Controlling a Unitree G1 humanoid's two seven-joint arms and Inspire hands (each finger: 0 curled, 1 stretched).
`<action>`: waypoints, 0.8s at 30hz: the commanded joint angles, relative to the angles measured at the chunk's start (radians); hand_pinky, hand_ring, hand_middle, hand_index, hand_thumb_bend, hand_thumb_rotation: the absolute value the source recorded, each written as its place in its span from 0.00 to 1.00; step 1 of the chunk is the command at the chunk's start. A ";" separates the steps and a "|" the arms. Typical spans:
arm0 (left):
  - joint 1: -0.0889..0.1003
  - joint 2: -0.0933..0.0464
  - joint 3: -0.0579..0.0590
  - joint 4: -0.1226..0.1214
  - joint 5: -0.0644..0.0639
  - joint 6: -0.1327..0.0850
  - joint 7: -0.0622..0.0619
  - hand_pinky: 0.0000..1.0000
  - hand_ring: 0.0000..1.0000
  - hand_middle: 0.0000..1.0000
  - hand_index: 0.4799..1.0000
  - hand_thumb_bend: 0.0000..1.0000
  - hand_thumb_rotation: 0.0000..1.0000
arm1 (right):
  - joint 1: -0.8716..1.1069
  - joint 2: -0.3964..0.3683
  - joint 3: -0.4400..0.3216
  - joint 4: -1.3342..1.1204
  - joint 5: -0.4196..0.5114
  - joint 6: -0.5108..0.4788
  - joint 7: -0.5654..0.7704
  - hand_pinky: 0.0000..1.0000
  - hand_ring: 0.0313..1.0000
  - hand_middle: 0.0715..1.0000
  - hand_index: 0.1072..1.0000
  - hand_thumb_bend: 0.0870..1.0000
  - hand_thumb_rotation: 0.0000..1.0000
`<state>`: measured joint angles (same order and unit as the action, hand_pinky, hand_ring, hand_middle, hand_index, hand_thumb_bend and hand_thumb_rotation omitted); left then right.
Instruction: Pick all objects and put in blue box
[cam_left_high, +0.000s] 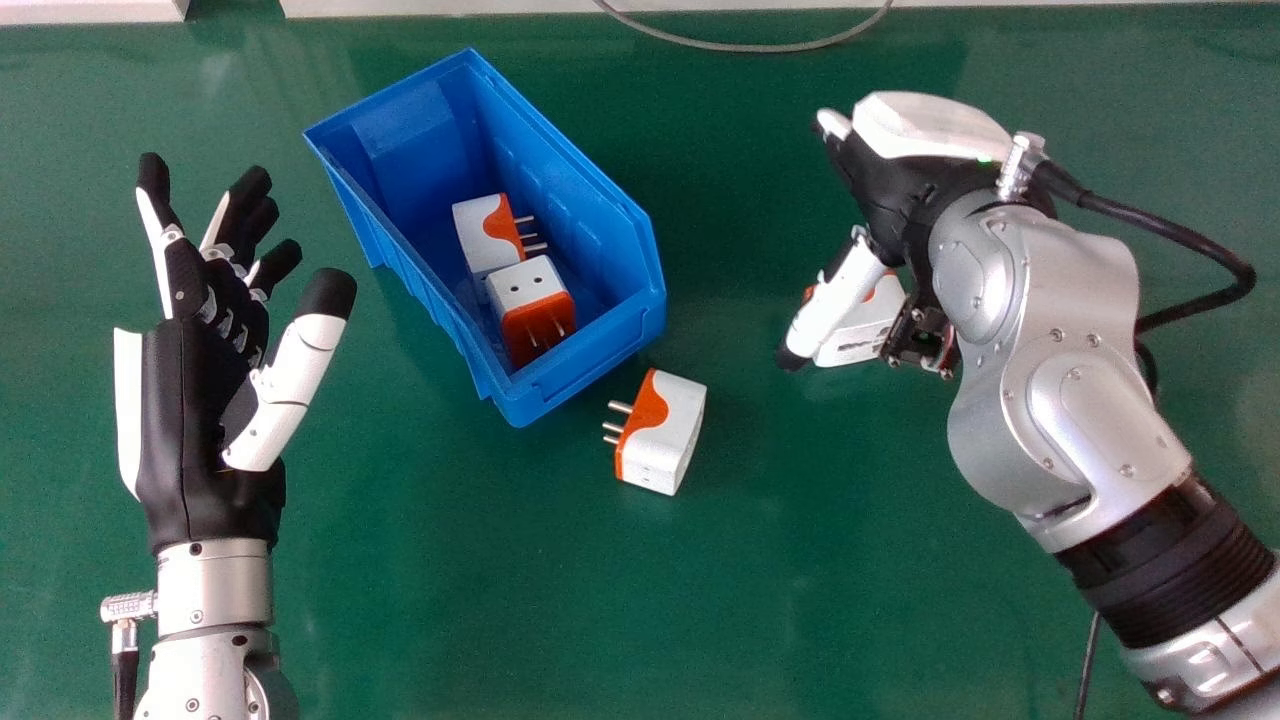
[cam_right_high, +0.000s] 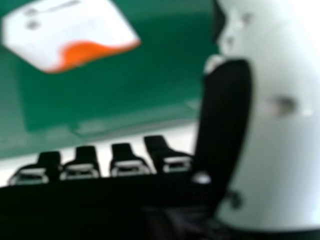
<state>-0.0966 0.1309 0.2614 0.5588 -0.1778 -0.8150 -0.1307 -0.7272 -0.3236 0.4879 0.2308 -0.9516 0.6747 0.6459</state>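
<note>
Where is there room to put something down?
The green table is bare nearest the robot, between left forearm and right forearm. Also between the blue box and right hand. It's crowded at the box's near corner, beside one plug, and around the right hand.

White-orange adapter on green table

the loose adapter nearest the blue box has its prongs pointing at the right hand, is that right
The direction is wrong: in the head view, the loose adapter nearest the blue box has its prongs pointing left, away from the right hand.
</note>
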 joint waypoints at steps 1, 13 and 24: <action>-0.001 0.003 0.005 -0.019 -0.009 -0.006 -0.003 0.88 0.93 0.92 0.83 0.83 0.56 | -0.030 0.016 0.000 0.071 0.023 -0.039 -0.049 0.91 1.00 1.00 0.90 1.00 0.13; -0.002 0.008 0.008 -0.020 -0.020 -0.002 -0.018 0.88 0.93 0.92 0.82 0.86 0.56 | -0.035 0.063 0.043 0.420 0.131 -0.284 -0.236 0.66 0.95 0.97 0.83 0.97 0.14; -0.011 0.009 0.010 -0.021 -0.013 0.007 -0.010 0.88 0.93 0.91 0.81 0.86 0.56 | -0.084 0.133 0.024 0.535 0.193 -0.311 -0.333 0.31 0.42 0.50 0.65 0.51 0.01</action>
<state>-0.1001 0.1308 0.2650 0.5562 -0.1954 -0.7970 -0.1460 -0.8339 -0.2220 0.5041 0.7698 -0.7918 0.3839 0.2880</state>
